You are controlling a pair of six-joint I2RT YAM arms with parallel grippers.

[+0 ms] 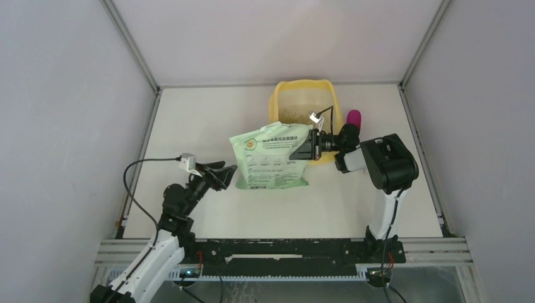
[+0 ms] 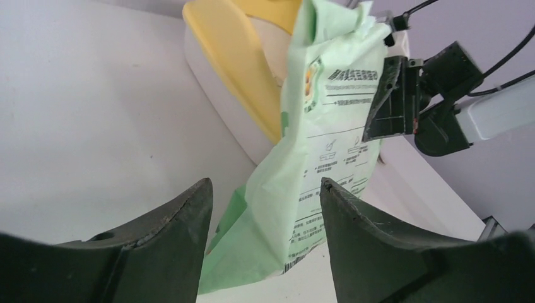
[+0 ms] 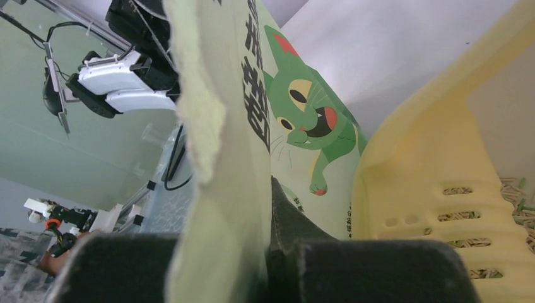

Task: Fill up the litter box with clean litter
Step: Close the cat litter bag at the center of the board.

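Note:
The yellow litter box (image 1: 276,104) stands at the back middle, with a thin layer of tan clean litter (image 1: 295,114) inside. A light green printed bag (image 1: 274,158) hangs in front of the box. My right gripper (image 1: 307,146) is shut on the bag's upper right edge; in the right wrist view the bag's torn edge (image 3: 208,126) is pinched at the gripper (image 3: 268,183), beside the box's slotted ledge (image 3: 441,208) and granules (image 3: 518,197). My left gripper (image 2: 265,183) stands open just short of the bag's lower left corner (image 2: 252,252), apart from it.
A magenta scoop (image 1: 354,117) pokes up right of the litter box, behind the right arm's wrist. Grey walls close in the white table (image 1: 189,126) on three sides. The left arm's cable (image 1: 135,170) loops over the table's left part.

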